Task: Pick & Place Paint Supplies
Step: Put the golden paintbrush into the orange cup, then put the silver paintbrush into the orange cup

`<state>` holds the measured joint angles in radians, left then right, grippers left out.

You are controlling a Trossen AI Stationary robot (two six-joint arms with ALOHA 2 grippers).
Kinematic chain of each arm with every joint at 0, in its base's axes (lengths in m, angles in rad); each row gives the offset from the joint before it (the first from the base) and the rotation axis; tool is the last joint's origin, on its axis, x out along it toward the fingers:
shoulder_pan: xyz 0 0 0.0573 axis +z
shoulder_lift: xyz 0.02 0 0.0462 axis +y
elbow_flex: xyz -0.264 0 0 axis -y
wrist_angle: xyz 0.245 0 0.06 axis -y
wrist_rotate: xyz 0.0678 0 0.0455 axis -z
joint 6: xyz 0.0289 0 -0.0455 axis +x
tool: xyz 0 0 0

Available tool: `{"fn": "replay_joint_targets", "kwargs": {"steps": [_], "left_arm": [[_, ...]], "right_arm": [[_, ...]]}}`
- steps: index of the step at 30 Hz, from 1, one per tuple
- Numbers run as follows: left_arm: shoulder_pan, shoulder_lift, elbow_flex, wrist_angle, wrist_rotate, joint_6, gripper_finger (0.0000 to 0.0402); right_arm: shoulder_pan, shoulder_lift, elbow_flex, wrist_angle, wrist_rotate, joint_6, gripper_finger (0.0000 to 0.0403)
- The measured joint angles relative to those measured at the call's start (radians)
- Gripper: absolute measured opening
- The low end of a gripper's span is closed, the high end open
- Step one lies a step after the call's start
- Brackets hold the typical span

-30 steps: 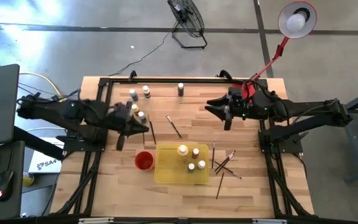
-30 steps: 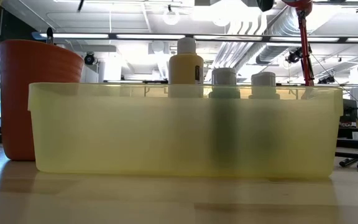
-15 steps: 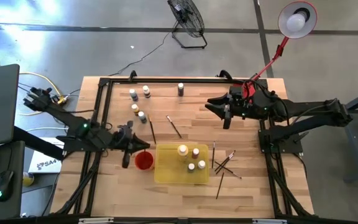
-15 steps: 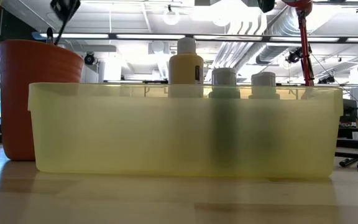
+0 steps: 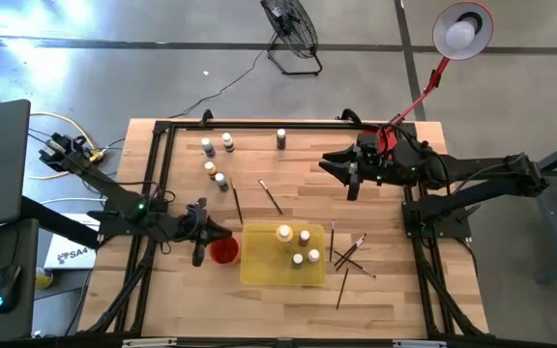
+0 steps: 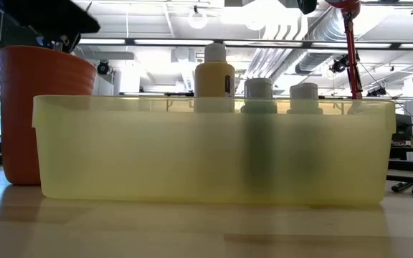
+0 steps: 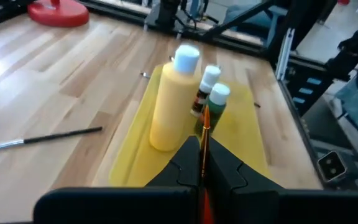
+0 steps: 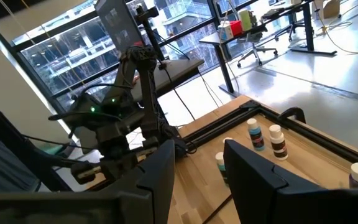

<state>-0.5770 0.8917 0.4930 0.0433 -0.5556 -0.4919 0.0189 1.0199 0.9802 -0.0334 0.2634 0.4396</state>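
1. Our left gripper [image 5: 204,241] sits just beside the red cup [image 5: 224,250], its fingers pinched on a thin paintbrush [image 7: 204,134] that shows as an orange sliver between them in the left wrist view.
2. We judge the step in hand to be dropping this brush into the cup. To do it well we should bring the brush tip over the cup's mouth, hold it near upright, and release only once the tip is inside the rim, so it does not tip the cup or catch the yellow tray [image 5: 256,274] next to it.
3. Our right gripper [image 5: 352,177] waits well apart over the far right of the table [image 5: 288,164], fingers spread and empty.
4. Four paint bottles stand in the tray, the large yellow bottle [image 7: 171,98] among them. Other bottles and brushes remain on the table.
5. The bottle labels are too small for us to read. Only "SA4" shows on a white box [image 5: 66,253] off the table.
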Motion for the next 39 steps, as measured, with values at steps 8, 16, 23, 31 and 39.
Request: {"fn": "replay_joint_targets", "kwargs": {"steps": [8, 16, 23, 31, 39], "left_arm": [[0.0, 0.058, -0.015, 0.016, 0.011, 0.013, 0.0002], [0.0, 0.104, -0.015, 0.011, 0.024, 0.013, 0.0009], [0.0, 0.129, -0.015, 0.02, 0.025, 0.0, 0.0007], [0.0, 0.129, -0.015, 0.03, 0.021, -0.037, 0.0052], [0.001, 0.11, 0.025, 0.081, 0.002, 0.067, 0.0094]], "right_arm": [[-0.008, 0.0, 0.0, 0.0, -0.001, -0.001, 0.013], [-0.022, 0.0, 0.0, 0.0, -0.002, 0.0, 0.013], [-0.022, 0.0, 0.0, 0.0, -0.004, 0.0, 0.013], [-0.022, 0.0, 0.0, -0.001, -0.008, 0.0, 0.013], [-0.022, 0.0, 0.0, -0.004, -0.038, 0.0, 0.013]]}}
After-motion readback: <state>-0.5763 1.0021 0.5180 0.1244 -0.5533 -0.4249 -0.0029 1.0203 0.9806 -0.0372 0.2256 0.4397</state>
